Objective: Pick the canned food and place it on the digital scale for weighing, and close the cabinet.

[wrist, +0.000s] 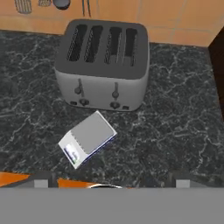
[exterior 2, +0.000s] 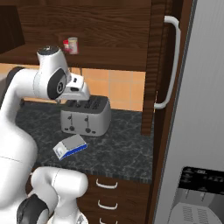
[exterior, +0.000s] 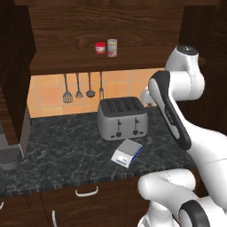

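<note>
Gripper stands wide open, holding nothing, poised in front of the toaster. Canned food sits upright on the cabinet shelf beside a red-and-white cup. Digital scale lies on the table.

The scene was lit evenly and rather softly, as is usual in a rendered picture. No strong glare was seen. The orange tiled wall was the brightest part, while the cabinet interior was kept dim and brown. Only a faint shadow was cast under the toaster on the counter. All views were slightly soft, with coarse detail, and no edge distortion was noticed.
</note>
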